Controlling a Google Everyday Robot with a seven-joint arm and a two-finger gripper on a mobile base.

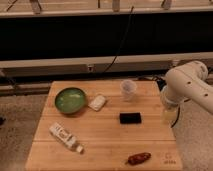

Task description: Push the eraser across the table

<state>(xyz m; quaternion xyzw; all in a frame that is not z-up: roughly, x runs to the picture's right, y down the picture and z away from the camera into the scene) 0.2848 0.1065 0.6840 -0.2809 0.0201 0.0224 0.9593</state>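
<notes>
The eraser [130, 118] is a small flat black block lying right of centre on the light wooden table [105, 145]. My white arm [187, 85] comes in from the right. My gripper [170, 115] hangs at the table's right edge, to the right of the eraser and apart from it by a short gap.
A green bowl [70, 99] sits at the back left with a white rounded bar [97, 102] beside it. A clear cup [128, 89] stands behind the eraser. A white bottle [65, 137] lies at the front left. A red-brown pepper-like object [138, 158] lies at the front right.
</notes>
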